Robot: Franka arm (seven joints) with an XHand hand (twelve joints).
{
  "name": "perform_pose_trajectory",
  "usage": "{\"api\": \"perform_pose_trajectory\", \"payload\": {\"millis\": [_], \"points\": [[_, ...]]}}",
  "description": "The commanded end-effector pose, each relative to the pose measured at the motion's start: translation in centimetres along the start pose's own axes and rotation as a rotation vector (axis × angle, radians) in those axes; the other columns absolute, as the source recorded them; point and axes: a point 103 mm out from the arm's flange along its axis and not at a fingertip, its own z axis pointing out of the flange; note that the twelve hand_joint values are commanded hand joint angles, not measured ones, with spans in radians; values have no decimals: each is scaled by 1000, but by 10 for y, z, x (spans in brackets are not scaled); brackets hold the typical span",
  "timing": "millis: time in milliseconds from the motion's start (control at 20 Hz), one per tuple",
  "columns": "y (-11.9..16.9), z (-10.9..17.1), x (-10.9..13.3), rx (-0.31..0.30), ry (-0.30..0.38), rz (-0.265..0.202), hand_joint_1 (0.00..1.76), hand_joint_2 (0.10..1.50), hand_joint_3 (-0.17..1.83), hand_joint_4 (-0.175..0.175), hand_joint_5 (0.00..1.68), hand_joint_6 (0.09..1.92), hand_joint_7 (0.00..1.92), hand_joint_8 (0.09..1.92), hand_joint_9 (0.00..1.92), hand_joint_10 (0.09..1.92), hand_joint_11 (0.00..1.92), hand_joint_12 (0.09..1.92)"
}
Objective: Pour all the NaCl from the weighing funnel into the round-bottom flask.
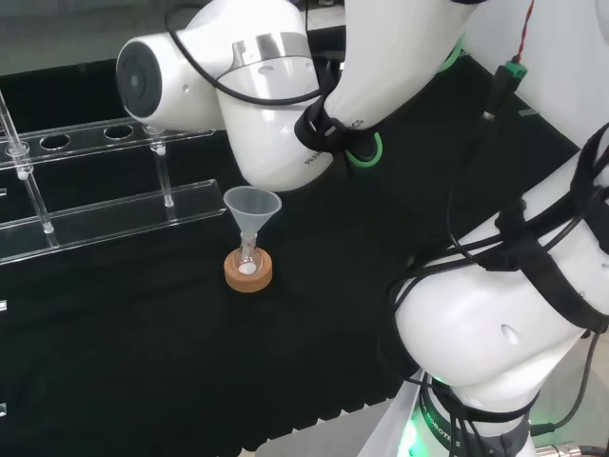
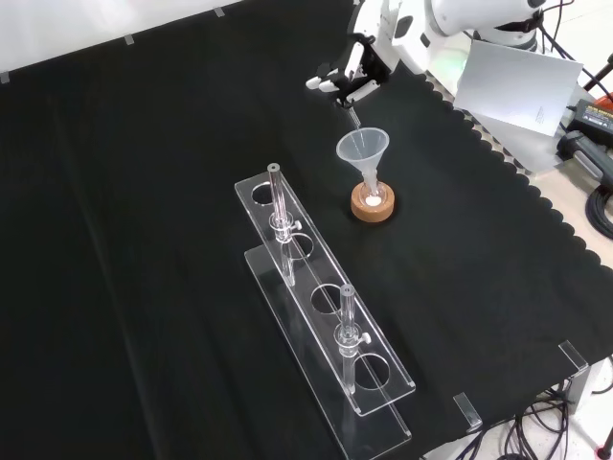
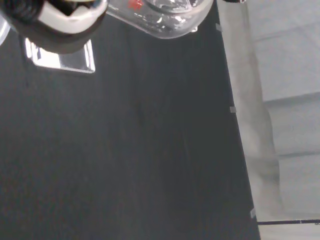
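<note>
Black cloth [image 2: 144,240], front view: hand [image 2: 356,69] pinching weighing funnel [image 2: 352,113] (hidden behind links in head view).

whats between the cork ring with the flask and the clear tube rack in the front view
Nothing: in the front view only bare black cloth lies between the cork ring and the near end of the clear rack.
</note>
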Motion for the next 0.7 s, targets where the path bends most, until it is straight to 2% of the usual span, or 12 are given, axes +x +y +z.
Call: {"api": "perform_pose_trajectory", "payload": {"millis": [50,100,250,450,600,700], "points": [[-10,10,-6,-39,89,76,1108,708,529,175,1311,542,1687,118,1169,146,17,1480],[-17,13,-10,-50,134,102,1108,708,529,175,1311,542,1686,118,1169,146,17,1480],[-21,16,-12,-60,184,134,1108,707,530,175,1311,542,1686,116,1169,145,17,1479],[-22,23,-11,-40,273,176,1108,707,531,175,1311,543,1686,114,1169,144,19,1479],[-21,28,-10,-17,364,241,1108,707,532,175,1311,543,1686,113,1170,144,21,1478],[-19,28,-10,-10,399,264,1108,706,532,175,1310,543,1686,112,1170,144,22,1478]]}}
